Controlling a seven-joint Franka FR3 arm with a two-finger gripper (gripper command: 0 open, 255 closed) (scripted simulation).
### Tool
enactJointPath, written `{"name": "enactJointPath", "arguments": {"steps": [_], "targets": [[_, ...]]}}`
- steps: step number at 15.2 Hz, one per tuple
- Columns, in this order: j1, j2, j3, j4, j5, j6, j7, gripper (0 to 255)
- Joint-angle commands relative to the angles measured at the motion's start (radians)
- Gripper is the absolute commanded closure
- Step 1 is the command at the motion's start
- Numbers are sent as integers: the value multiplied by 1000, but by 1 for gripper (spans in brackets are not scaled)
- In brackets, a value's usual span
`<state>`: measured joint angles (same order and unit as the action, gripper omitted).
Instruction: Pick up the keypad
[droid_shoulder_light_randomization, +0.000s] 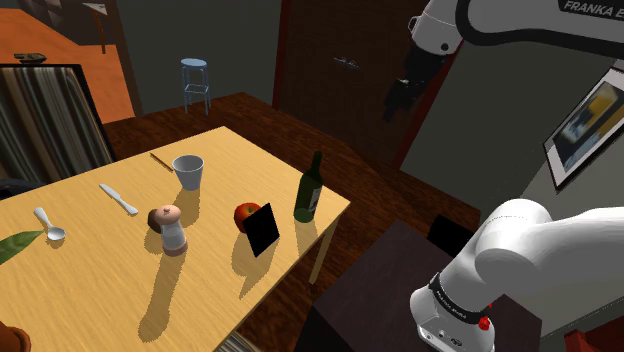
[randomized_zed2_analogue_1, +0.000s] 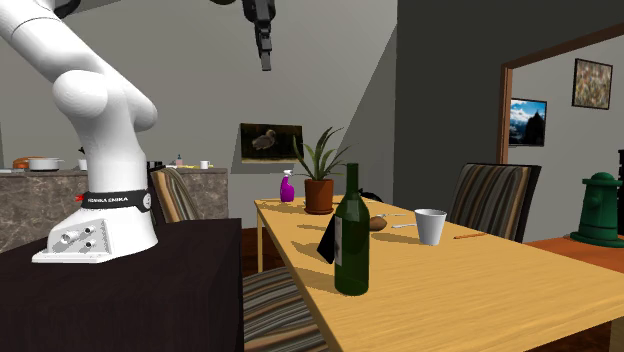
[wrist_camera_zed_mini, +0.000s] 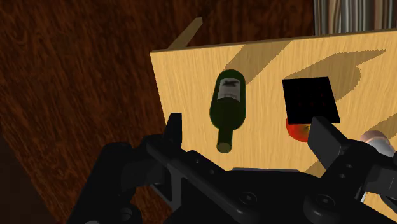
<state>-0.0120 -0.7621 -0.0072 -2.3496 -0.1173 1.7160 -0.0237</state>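
While the all-black two-finger gripper (wrist_camera_zed_mini: 248, 130) hangs high above the dark green glass bottle (droid_shoulder_light_randomization: 308, 190), fingers spread and empty, no step of the pick is done.

Item: flat black square keypad (droid_shoulder_light_randomization: 262, 230), untouched, propped against a red apple (droid_shoulder_light_randomization: 246, 213) just beside that bottle.

Remaining, by judgement: descent, grasp, lift.

Table (droid_shoulder_light_randomization: 100, 290), contents placed from the bottle (droid_shoulder_light_randomization: 309, 188), shoulder view. Bottle: on the table near its corner. Just left: keypad (droid_shoulder_light_randomization: 262, 230), apple (droid_shoulder_light_randomization: 244, 212). Farther left: shaker (droid_shoulder_light_randomization: 172, 230), cup (droid_shoulder_light_randomization: 188, 172). Farthest left: knife (droid_shoulder_light_randomization: 118, 199), spoon (droid_shoulder_light_randomization: 48, 224).
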Motion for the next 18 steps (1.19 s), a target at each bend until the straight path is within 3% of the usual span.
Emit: {"name": "enactJointPath", "arguments": {"steps": [1, 9, 18], "targets": [[0, 0, 0, 0, 0, 0, 0, 0], [-15, 194, 188, -7, 56, 73, 337, 0], [-38, 531, 355, 109, 56, 139, 718, 0]]}}
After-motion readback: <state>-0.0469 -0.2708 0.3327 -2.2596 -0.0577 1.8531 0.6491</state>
